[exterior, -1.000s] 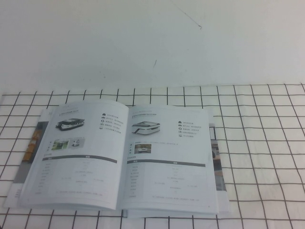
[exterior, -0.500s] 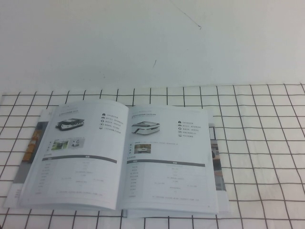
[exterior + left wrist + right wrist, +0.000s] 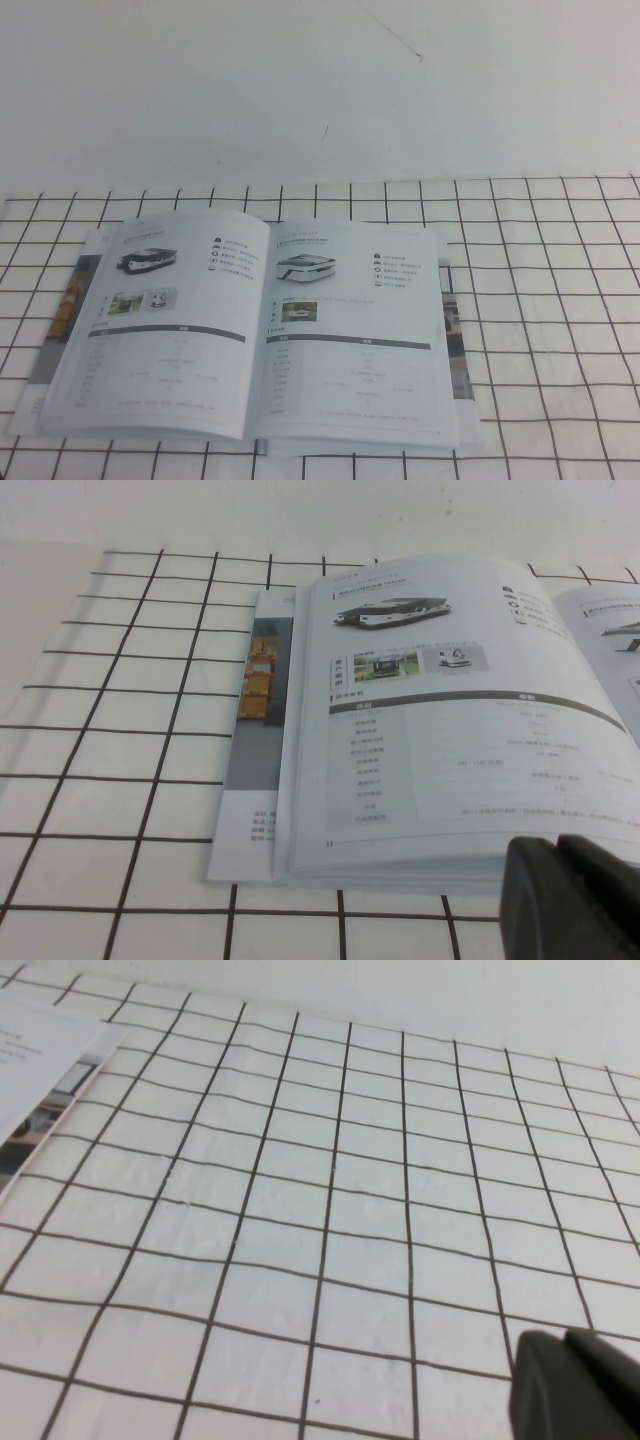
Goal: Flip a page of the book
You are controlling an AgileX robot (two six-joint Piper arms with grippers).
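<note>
- Two arms are working this rig, yet neither is showing in the high view; only dark tips are showing in the wrist views.
- Left tool (image 3: pixel 570 895) is hanging just off the book's near left corner, above the surface (image 3: pixel 560 300); it is gripping nothing, and I cannot tell how far its fingers are parted.
- Book (image 3: pixel 260 330) is lying open and flat on the left half of the surface, which is wearing a white cloth with a black grid.
- Its left page (image 3: pixel 165 325) is showing a dark flat vehicle picture at the top, small photos under it, and a table with a dark header bar below.
- Beneath that page, an orange-and-grey printed strip is peeking out along the book's left edge.
- Its right page (image 3: pixel 360 335) is showing a white-topped vehicle picture and a similar table, and is lying flat against the leaves under it.
- More printed paper is sticking out along the book's right edge.
- Right tool (image 3: pixel 580 1390) is hovering over bare cloth well to the right of the book, holding nothing; I cannot tell its opening either.
</note>
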